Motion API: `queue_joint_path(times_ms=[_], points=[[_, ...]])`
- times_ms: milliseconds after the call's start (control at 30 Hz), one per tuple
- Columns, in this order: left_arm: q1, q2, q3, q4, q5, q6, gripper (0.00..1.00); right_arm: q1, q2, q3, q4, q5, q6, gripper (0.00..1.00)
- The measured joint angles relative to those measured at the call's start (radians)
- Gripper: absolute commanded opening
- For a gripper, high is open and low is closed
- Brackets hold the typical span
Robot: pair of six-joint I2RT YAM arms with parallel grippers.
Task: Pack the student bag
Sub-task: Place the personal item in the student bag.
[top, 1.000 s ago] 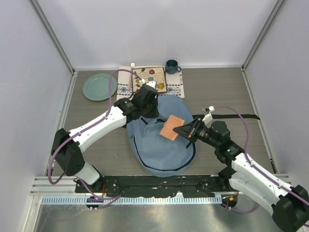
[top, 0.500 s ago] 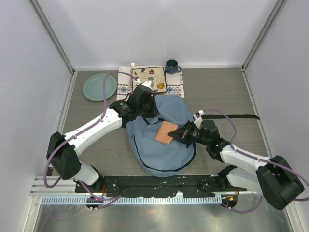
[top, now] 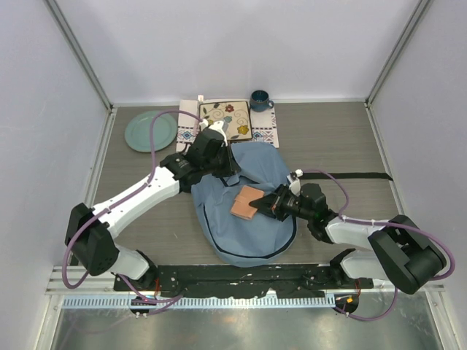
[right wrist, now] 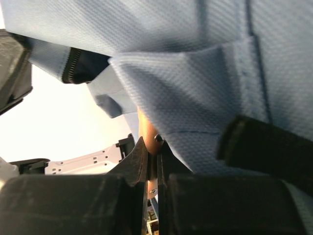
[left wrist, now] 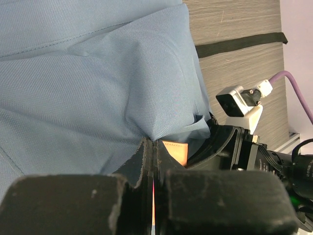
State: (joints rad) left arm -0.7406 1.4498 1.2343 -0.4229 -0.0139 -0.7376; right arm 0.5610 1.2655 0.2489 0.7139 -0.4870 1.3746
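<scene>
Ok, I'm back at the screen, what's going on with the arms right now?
The left gripper pinches a fold of the bag near its far edge and holds the fabric up. The right gripper is shut on a thin orange book, holding it at the middle of the bag by the raised fabric. From above most of the book shows, so it is not yet inside. A plate, mug and mat sit beyond.

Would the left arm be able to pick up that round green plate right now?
Probably not yet: its fingers are shut on the soft light-blue fabric backpack. The round green plate lies nearby and the way looks clear, so letting go should free it.
</scene>
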Motion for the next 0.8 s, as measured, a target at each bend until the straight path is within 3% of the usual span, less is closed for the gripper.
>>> queue_joint_path(times_ms=[300,633,800], points=[[0.003,-0.043,-0.04,0.03,0.016,-0.014,0.0,0.002,0.011,0.013,0.109,-0.016,0.06,0.01],[0.01,-0.068,-0.079,0.055,0.026,-0.015,0.0,-0.016,0.178,0.013,0.367,-0.015,0.153,0.01],[0.01,-0.09,-0.109,0.089,0.037,-0.024,0.0,-0.024,0.175,0.01,0.375,0.031,0.164,0.01]])
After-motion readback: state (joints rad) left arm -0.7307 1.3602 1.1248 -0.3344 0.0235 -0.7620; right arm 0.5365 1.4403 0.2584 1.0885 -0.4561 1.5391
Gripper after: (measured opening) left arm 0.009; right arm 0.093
